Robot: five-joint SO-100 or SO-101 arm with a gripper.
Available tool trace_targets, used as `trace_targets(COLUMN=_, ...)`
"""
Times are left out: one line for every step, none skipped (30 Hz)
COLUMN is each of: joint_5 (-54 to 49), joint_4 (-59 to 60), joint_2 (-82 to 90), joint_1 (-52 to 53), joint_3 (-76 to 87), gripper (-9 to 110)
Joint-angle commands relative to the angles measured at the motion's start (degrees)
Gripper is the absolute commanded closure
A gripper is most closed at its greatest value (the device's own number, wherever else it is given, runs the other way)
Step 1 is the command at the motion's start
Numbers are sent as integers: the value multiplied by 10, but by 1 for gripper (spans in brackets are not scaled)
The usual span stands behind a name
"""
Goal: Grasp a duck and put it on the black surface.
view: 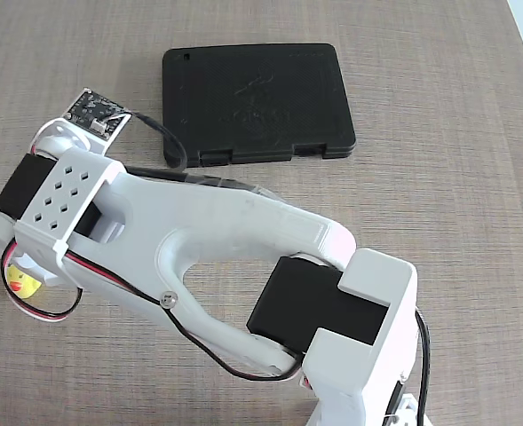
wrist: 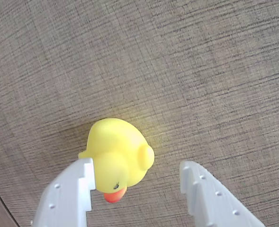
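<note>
Down in the wrist view, the tool (wrist: 137, 182) stands part open, its two white fingers (wrist: 66, 198) rising from the bottom edge with a gap between them. The duck (wrist: 118, 156) lies partly behind the left finger as that view shows it and well clear of the right one. It has hold of nothing: the jaws are not closed on the duck, though whether the left finger actually touches it I cannot tell. The duck's red-orange beak (wrist: 114, 196) points toward the bottom of the picture, with one small dark eye just above it. It rests on the brown woodgrain surface (wrist: 201, 71).

Seen from the fixed view, the white arm (view: 234, 235) stretches from the lower right toward the left edge, and only a sliver of the duck (view: 19, 282) shows beneath its far end, low on the left. The black slab (view: 252, 98) lies flat near the top middle, well apart from the duck, its two latch notches on the long edge nearer the arm. A small circuit board (view: 94, 112) sits at the arm's upper left end, with a black cable running from it.
</note>
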Motion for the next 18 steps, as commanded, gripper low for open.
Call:
trace_targets(joint_5=-4, joint_4=0, joint_2=4, joint_1=-11, joint_3=-30, gripper=84)
trace_targets(joint_5=-4, joint_4=-1, joint_2=3, joint_1=-11, joint_3=-30, gripper=84)
trace_targets(joint_5=-4, joint_4=-4, joint_2=3, joint_1=-11, joint_3=-30, gripper=84)
trace_targets(joint_5=-4, joint_4=-4, joint_2=4, joint_1=-11, joint_3=-30, gripper=84)
trace_targets(joint_5=-4, joint_4=-6, joint_2=5, joint_1=-11, joint_3=-30, gripper=84)
trace_targets(joint_5=-4, joint_4=-7, joint_2=6, joint_1=-11, joint_3=-30, gripper=84)
trace_targets(joint_5=-4, joint_4=-8, joint_2=6, joint_1=-11, joint_3=-31, gripper=84)
trace_targets(joint_5=-4, joint_4=-8, joint_2=4, joint_1=-12, joint_3=-31, gripper=84)
trace_targets(joint_5=-4, joint_4=-8, joint_2=3, joint_1=-12, joint_3=-32, gripper=84)
trace_targets(joint_5=-4, joint_4=-9, joint_2=2, joint_1=-13, joint_3=-36, gripper=84)
trace_targets(joint_5=-4, joint_4=-9, joint_2=2, joint_1=-13, joint_3=-41, gripper=84)
trace_targets(joint_5=-4, joint_4=-8, joint_2=2, joint_1=-13, joint_3=-48, gripper=84)
trace_targets(joint_5=-4, joint_4=-7, joint_2=2, joint_1=-13, joint_3=-56, gripper=84)
trace_targets(joint_5=-4, joint_4=-4, joint_2=2, joint_1=-13, joint_3=-64, gripper=84)
trace_targets(joint_5=-4, joint_4=-2, joint_2=1, joint_1=-13, joint_3=-71, gripper=84)
trace_targets(joint_5=-4, joint_4=-2, joint_2=0, joint_1=-13, joint_3=-77, gripper=84)
trace_targets(joint_5=-4, joint_4=-1, joint_2=-5, joint_1=-13, joint_3=-83, gripper=84)
trace_targets(joint_5=-4, joint_4=-1, joint_2=-11, joint_1=-13, joint_3=-90, gripper=84)
